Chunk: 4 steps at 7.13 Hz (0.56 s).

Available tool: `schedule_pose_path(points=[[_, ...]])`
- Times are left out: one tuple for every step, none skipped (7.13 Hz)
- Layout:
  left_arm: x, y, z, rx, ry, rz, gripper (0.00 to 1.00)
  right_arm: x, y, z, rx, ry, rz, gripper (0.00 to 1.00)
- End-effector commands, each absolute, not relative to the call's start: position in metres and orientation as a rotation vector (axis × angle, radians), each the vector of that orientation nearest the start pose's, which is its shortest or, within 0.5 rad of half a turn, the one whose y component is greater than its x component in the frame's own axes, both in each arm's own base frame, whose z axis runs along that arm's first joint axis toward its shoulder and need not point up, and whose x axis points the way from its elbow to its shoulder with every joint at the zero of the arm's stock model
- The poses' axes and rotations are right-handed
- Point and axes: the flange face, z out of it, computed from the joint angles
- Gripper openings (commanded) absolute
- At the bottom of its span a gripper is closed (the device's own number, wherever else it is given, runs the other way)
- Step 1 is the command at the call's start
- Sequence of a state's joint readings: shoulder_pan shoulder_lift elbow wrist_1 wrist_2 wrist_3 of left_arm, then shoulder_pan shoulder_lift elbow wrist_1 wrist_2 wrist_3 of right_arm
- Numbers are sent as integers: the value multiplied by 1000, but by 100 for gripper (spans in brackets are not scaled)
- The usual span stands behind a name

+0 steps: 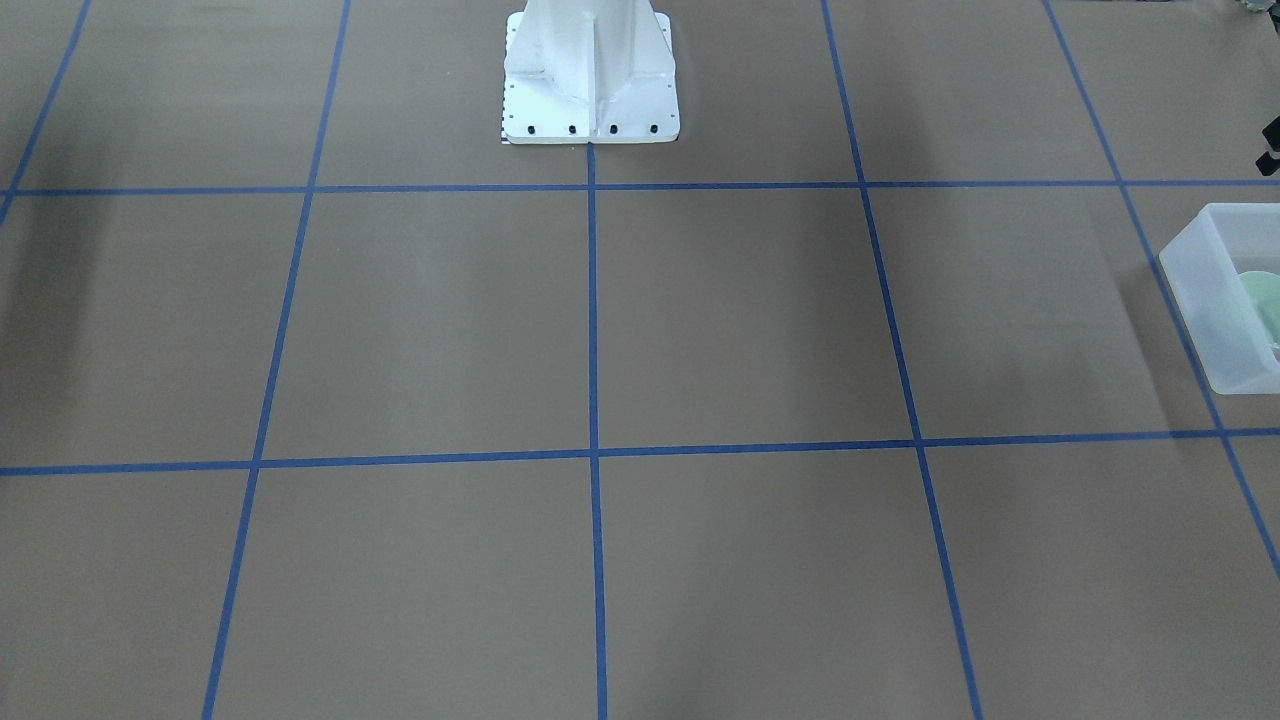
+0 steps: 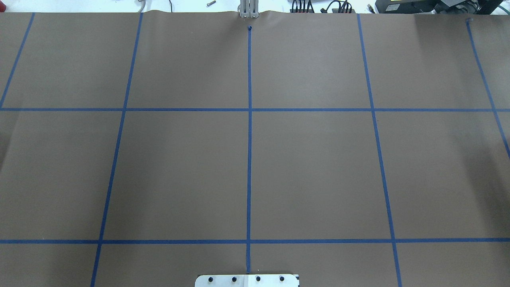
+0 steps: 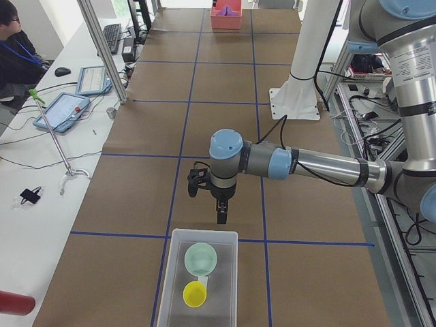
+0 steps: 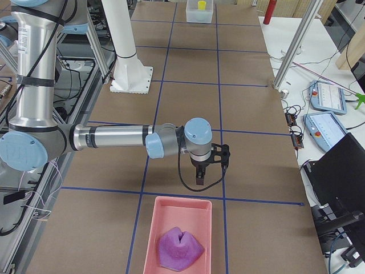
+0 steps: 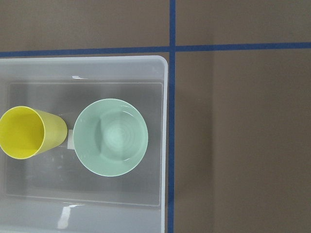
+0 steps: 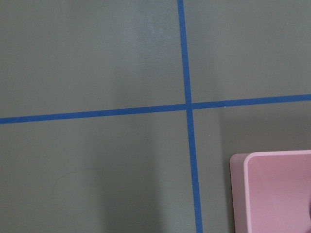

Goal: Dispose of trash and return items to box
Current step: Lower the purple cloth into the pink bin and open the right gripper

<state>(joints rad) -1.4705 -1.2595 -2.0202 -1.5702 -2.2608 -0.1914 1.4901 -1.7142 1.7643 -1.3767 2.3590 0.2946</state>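
Note:
The translucent white box [image 5: 87, 60] holds the pale mint-green bowl [image 5: 111, 137], upright, and a yellow cup [image 5: 24, 132] standing beside it. The box [image 3: 204, 234], the bowl [image 3: 200, 259] and the cup [image 3: 195, 293] also show in the exterior left view. My left gripper [image 3: 221, 219] hangs above the table just beyond the box's far end, holding nothing that I can see; I cannot tell whether it is open or shut. My right gripper [image 4: 199, 180] hangs just short of a pink tray [image 4: 181, 200]; I cannot tell whether it is open or shut either.
The pink tray holds a crumpled purple cloth [image 4: 180, 245], and its corner shows in the right wrist view [image 6: 238, 194]. The robot's white pedestal [image 1: 590, 70] stands at mid-table. An operator's bench with tablets [image 3: 61, 109] runs along one side. Brown table paper carries blue tape lines.

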Motion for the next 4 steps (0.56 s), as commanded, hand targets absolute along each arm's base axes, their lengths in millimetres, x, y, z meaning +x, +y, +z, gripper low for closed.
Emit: schedule_pose_path(points=[[-33,-368,580,15,716,-46,98,-15,-441,623,58,-700,13,100],[-31,-367,578,-15,739,-50,98,-21,-440,622,58,-700,-7,100],[-29,-366,577,-31,787,27,98,-22,-440,620,81,-703,-63,100],[-49,-368,580,-49,782,32,98,-18,-443,620,112,-702,-136,100]])
